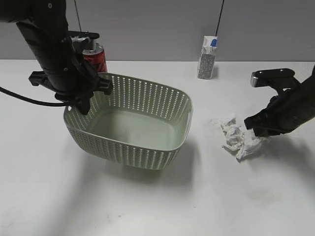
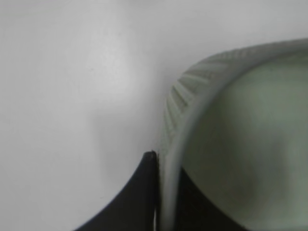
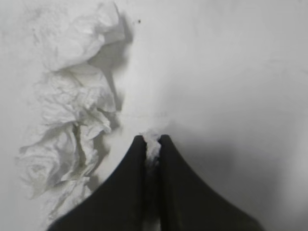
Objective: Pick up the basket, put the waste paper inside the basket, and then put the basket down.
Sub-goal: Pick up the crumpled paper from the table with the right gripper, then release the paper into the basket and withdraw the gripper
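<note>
The basket (image 1: 133, 120) is already off the table (image 1: 147, 206): the left gripper (image 1: 84, 96) has its near-left rim pinched, and the left wrist view shows a dark finger (image 2: 139, 192) pressed against the outside of the wall with the rim running between the jaws. It hangs tilted, its open side facing toward the paper (image 1: 236, 137), and its inside looks empty. So the lift seems done, while filling and setting down remain. The paper lies in a loose heap on the table, well to the right of the basket. The right gripper (image 3: 152, 144) sits low at the heap's edge, its fingers nearly closed on a small shred of white tissue; the bulk of the wads lies beside it, not held. Behind stand a can (image 1: 94, 55) and a carton (image 1: 207, 58), both untouched.
</note>
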You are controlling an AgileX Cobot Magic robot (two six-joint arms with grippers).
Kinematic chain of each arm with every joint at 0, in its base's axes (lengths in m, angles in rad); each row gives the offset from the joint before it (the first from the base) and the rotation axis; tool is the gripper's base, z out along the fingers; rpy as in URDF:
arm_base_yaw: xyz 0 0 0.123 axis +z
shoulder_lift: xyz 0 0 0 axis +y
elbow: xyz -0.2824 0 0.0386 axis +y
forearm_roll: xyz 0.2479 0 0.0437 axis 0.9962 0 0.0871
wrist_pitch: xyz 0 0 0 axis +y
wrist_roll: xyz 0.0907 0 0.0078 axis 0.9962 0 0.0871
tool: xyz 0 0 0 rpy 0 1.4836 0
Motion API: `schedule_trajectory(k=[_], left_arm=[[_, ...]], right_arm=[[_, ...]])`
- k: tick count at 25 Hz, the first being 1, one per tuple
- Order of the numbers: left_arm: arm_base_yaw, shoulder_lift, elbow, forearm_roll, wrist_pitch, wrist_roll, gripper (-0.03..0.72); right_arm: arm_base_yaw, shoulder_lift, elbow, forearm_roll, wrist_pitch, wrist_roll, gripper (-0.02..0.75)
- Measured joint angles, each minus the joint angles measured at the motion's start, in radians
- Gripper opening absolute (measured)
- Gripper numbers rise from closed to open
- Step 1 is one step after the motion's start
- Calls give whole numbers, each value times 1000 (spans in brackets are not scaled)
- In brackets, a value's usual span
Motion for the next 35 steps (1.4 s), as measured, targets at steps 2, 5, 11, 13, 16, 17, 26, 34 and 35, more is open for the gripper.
schedule_trajectory(k=[2, 5, 11, 13, 16, 17, 26, 34, 35], left_arm=[[0, 0, 0, 0, 0, 0, 0], [0, 0, 0, 0, 0, 0, 0], [0, 0, 0, 0, 1, 0, 0], [0, 0, 0, 0, 1, 0, 0], [0, 0, 0, -3, 0, 0, 0], [0, 0, 0, -3, 0, 0, 0], [0, 0, 0, -24, 0, 0, 0], [0, 0, 0, -40, -3, 0, 0], [0, 0, 0, -40, -6, 0, 0]], right_arm=[[0, -39, 0, 0, 6, 0, 20], [0, -112, 1, 0, 30, 0, 15], [1, -260, 1, 13, 113, 0, 15], [16, -313, -6, 52, 138, -18, 15], [84, -375, -52, 115, 165, -72, 14], [123, -385, -87, 133, 169, -82, 14], [462, -253, -295, 159, -3, -103, 13], [497, -77, -302, 157, 33, -106, 324], [497, -77, -302, 155, 33, -106, 409]])
